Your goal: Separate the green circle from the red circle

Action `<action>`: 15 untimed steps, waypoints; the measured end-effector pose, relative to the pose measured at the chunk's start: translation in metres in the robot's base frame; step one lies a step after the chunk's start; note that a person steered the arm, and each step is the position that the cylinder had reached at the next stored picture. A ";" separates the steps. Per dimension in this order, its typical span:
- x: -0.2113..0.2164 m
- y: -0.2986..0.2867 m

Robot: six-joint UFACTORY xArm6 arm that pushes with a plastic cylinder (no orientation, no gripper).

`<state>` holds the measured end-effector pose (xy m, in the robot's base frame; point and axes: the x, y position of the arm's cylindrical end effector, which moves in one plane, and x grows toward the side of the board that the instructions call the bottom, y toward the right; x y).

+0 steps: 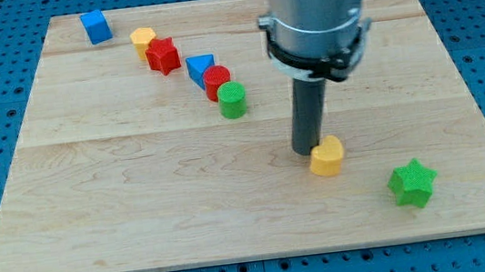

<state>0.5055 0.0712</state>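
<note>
The green circle sits on the wooden desk a little to the view's left of centre, at the lower-right end of a slanting row of blocks. It touches the red circle, which lies just up and to the view's left of it, and that one in turn presses against a blue triangle. Farther up the same diagonal are a red star and a yellow hexagon-like block touching each other, and a blue cube stands apart near the top left corner.

The tool here is a plain dark rod with nothing to spread or pinch. My tip rests on the desk well to the view's right of the 2 circles and touches, or nearly touches, the upper-left edge of a yellow block. A green star lies farther to the lower right. I judge the separating push has not started, since the circles are still in contact.

The green circle is a short upright cylinder, its axis vertical and its flat face up, so it has no heading on the desk. What matters is the line joining the 2 circles, running upper left to lower right; a push along it towards the lower right would probably part them cleanly.
</note>
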 end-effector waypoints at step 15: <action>-0.088 -0.065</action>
<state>0.4177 0.0060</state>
